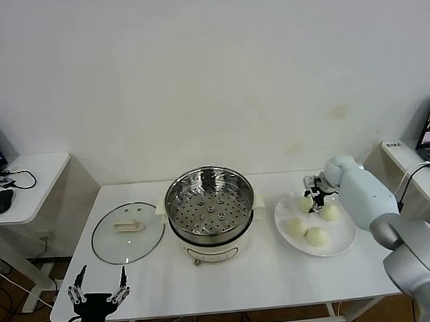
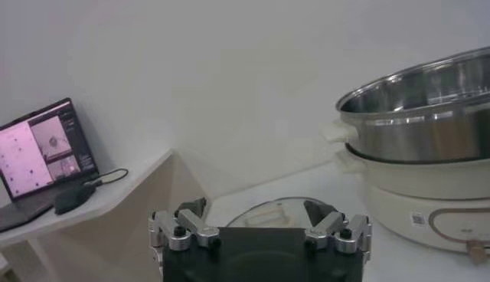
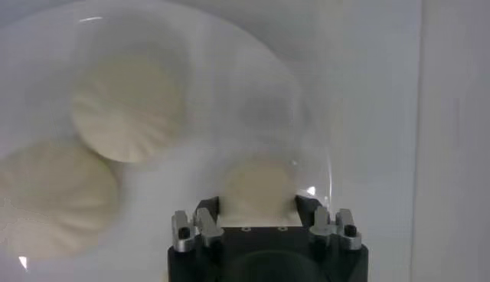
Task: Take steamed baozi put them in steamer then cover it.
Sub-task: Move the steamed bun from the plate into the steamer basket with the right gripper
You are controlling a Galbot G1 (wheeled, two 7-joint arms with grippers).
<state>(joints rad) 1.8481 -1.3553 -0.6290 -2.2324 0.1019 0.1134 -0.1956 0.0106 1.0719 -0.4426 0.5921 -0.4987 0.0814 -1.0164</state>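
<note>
Head view shows the right gripper (image 1: 316, 197) down over the far edge of the plate (image 1: 347, 242), at one of the four buns (image 1: 305, 204). Its own wrist camera shows the two fingers (image 3: 207, 211) standing on either side of a bun (image 3: 259, 185), seemingly clenched on it, though the picture is soft and actual contact is hard to confirm. Three more buns lie on the plate close by, all apart from the gripper.

What the coming move turns on is the line from plate to steamer (image 1: 210, 212). The steamer stands at the middle of the table (image 1: 277, 279), toward the robot's left of the plate and just beside it, with its perforated tray bare and open to the ceiling. So the carry should run sideways to the left, after a lift high enough to clear the steel rim. The bun is round, so no long axis matters.

The right arm is plainly the nearer one. The left gripper (image 1: 99, 291) hangs released at the near left table edge, below the glass lid (image 1: 128, 232), which lies flat left of the steamer.
</note>
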